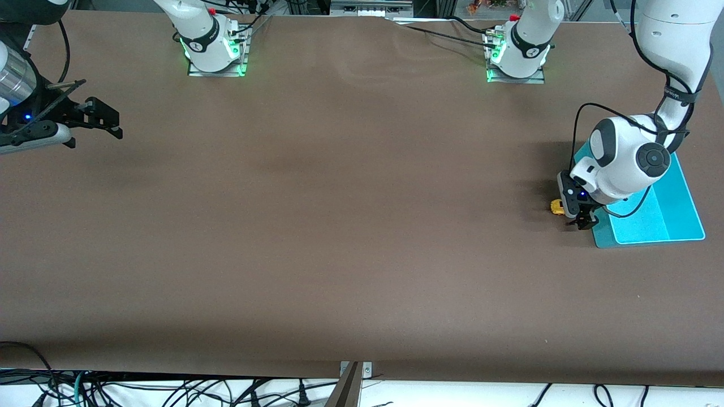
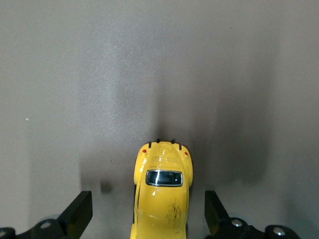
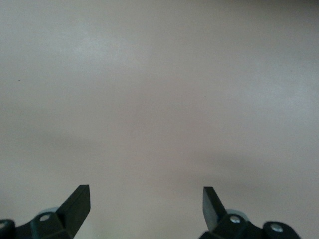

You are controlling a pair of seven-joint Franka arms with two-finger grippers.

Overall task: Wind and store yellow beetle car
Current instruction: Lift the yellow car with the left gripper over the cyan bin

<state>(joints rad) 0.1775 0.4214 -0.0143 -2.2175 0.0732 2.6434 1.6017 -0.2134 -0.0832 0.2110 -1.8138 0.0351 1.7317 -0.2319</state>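
Brown surface (image 1: 339, 226) bare but for my yellow car (image 2: 161, 196) at three o'clock beside the blue tray (image 1: 679, 215); left fingers (image 2: 79, 213) open astride it, right fingers (image 3: 77, 204) open, waiting; light, glossy, slippery, so I'd pinch its flanks.

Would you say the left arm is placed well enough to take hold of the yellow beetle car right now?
Probably yes. The left tool is open and straddles the yellow beetle car, with a gap on each side and nothing between the fingers and the car.

Lab: 2 bolted robot arms (image 1: 209, 39), loose cables (image 1: 169, 390).
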